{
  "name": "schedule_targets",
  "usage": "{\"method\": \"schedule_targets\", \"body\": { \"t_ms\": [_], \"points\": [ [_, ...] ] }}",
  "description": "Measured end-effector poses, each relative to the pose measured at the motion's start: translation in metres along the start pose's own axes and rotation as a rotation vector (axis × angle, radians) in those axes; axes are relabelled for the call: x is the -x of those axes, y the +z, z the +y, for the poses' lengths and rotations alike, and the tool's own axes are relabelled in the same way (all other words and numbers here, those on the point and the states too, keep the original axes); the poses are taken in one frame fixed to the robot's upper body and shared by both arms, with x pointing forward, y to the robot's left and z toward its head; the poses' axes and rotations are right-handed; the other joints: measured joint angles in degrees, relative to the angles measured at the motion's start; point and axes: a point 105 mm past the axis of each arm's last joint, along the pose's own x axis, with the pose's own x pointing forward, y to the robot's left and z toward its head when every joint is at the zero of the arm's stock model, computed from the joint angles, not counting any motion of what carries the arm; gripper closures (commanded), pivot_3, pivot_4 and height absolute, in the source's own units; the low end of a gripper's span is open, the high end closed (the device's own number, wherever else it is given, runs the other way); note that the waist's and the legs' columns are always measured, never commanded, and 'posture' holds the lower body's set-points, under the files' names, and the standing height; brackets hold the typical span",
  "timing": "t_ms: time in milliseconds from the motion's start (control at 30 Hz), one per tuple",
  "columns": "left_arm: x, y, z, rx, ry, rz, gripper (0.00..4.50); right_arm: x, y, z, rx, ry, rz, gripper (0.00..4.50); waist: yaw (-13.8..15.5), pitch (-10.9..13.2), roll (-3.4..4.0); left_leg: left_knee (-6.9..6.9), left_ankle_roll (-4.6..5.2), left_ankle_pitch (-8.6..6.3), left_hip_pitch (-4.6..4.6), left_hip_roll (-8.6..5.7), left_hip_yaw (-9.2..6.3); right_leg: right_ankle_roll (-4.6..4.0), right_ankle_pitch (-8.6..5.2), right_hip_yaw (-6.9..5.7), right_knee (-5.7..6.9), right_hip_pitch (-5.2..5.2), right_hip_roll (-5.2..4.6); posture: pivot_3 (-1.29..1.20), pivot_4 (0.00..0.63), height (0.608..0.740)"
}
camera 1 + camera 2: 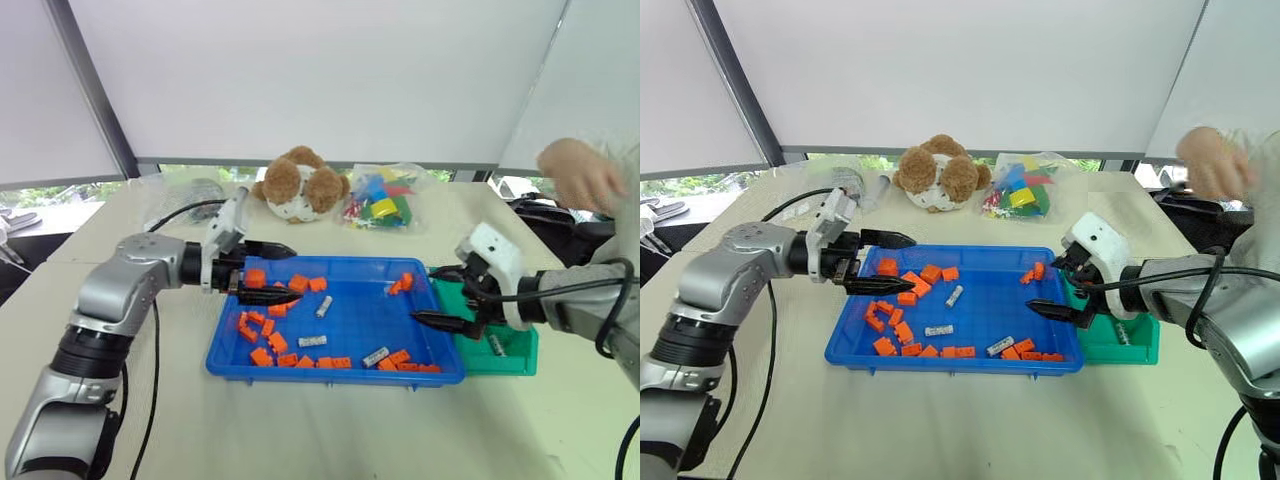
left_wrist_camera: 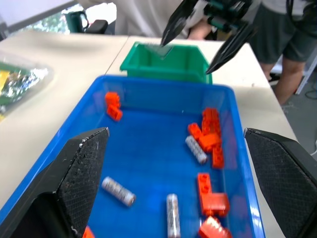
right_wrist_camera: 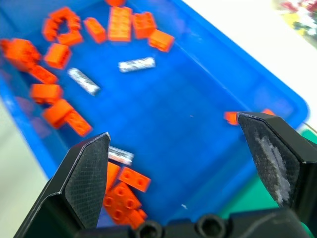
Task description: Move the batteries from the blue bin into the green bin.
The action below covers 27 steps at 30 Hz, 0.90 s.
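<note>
Your left hand (image 1: 272, 272) hangs over the left end of the blue bin (image 1: 335, 375), fingers spread wide and empty, pointing across toward the right. Your right hand (image 1: 447, 297) sits at the bin's right end, just above the rim where it meets the green bin (image 1: 510, 358); its fingers are also wide apart with nothing between them.

Three batteries (image 1: 324, 306) lie loose on the blue bin's floor: one near the middle, one nearer the front, and one by the front right, close to a row of orange blocks (image 1: 262, 357). More orange blocks cluster along the left side and the front rim (a couple sit at the back right corner too). One battery (image 1: 497, 345) already lies inside the green bin.

Behind the bins on the table (image 1: 320, 430) you have a stuffed bear (image 1: 300, 185) and a clear bag of coloured blocks (image 1: 385, 200). A person's hand (image 1: 578, 175) shows at the far right.
</note>
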Motion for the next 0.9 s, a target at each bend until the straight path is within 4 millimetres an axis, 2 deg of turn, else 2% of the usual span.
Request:
{"method": "schedule_targets", "body": {
  "t_ms": [400,733,900],
  "points": [
    [0.007,-0.004,-0.005,0.027,0.005,0.005,0.00,-0.009,0.000,0.008,0.008,0.043,0.010,0.06,0.1,0.0,0.00,0.01,0.00,0.00,-0.01,0.00,0.01,0.00,0.00,0.00,0.00,0.00,-0.01,0.00,0.150,0.733],
    [0.016,-0.001,-0.005,0.041,0.023,0.004,0.00,-0.025,0.008,0.012,-0.003,0.076,-0.037,0.06,0.1,0.0,0.00,0.01,0.00,0.00,-0.01,0.00,0.01,0.00,0.00,-0.01,0.00,0.00,-0.01,0.00,0.150,0.733],
    [0.020,0.003,0.000,0.037,0.029,-0.011,0.00,-0.051,0.019,0.021,-0.040,0.110,-0.085,0.06,-0.1,0.0,0.00,0.00,0.00,0.00,0.00,0.01,0.01,0.00,0.00,-0.01,0.02,-0.02,0.01,0.00,0.150,0.733]
  ]
}}
